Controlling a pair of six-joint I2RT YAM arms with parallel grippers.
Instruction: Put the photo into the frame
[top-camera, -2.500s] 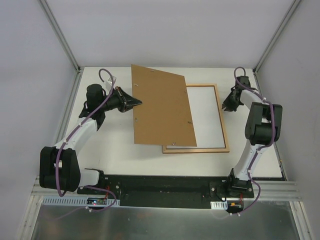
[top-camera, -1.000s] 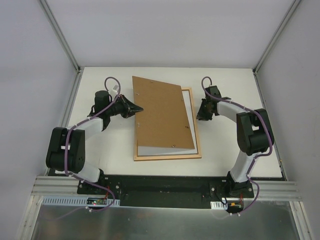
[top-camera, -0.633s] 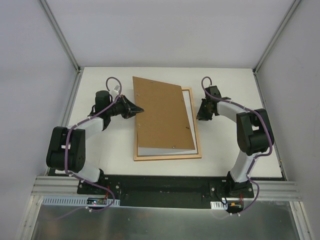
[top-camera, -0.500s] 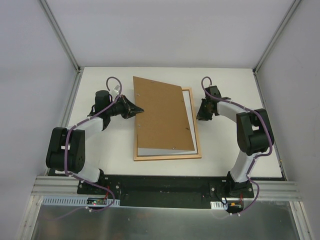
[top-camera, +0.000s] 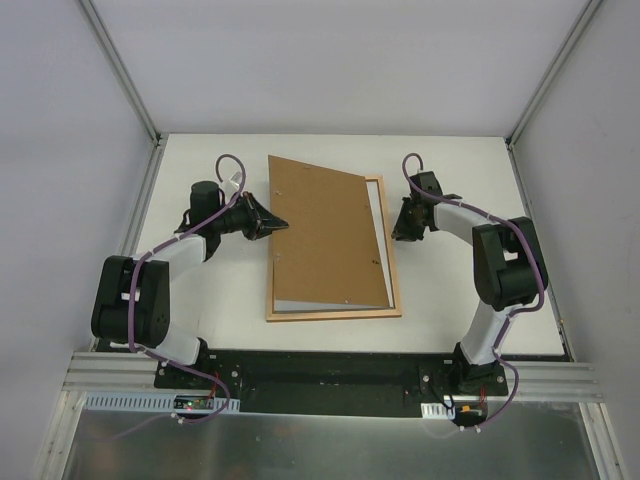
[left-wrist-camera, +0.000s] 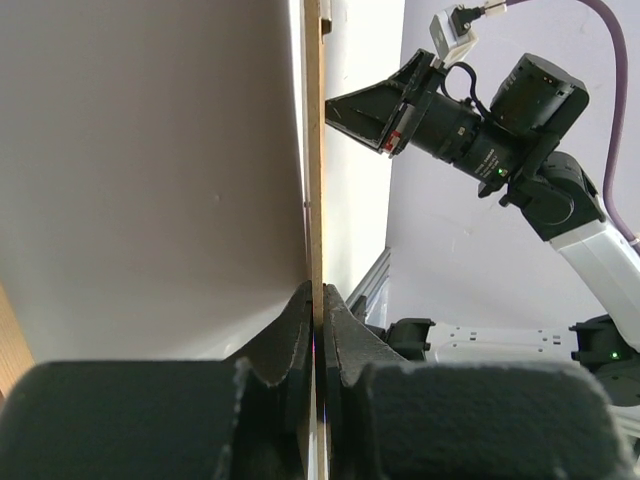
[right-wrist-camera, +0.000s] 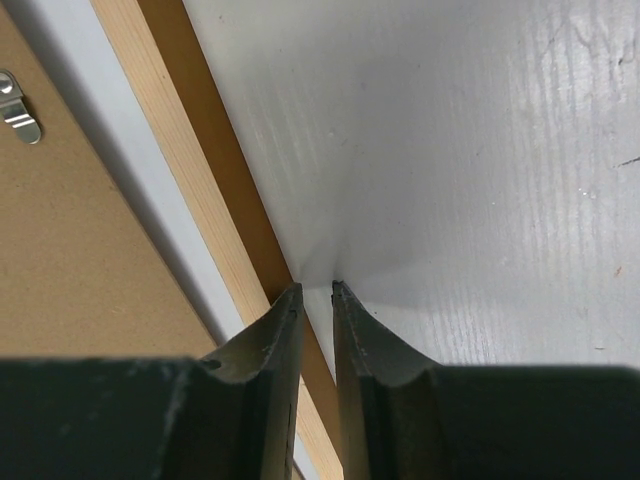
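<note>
the left gripper (top-camera: 278, 223) is clamped on the brown board (top-camera: 328, 240), which slants over the frame (top-camera: 394, 292) and blocks the way beyond its jaws. bare table (top-camera: 470, 180) lies open behind the right gripper (right-wrist-camera: 315, 288), whose tips meet the frame's outer edge.

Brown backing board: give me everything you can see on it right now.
The brown backing board is a flat rectangular sheet that looks like fibreboard, plain, with small metal clips near its edges. It lies skewed over the frame, its left edge raised and pinched in the shut left gripper. White shows beneath its lower edge. The right gripper sits at the frame's outer right rail, not on the board.
</note>
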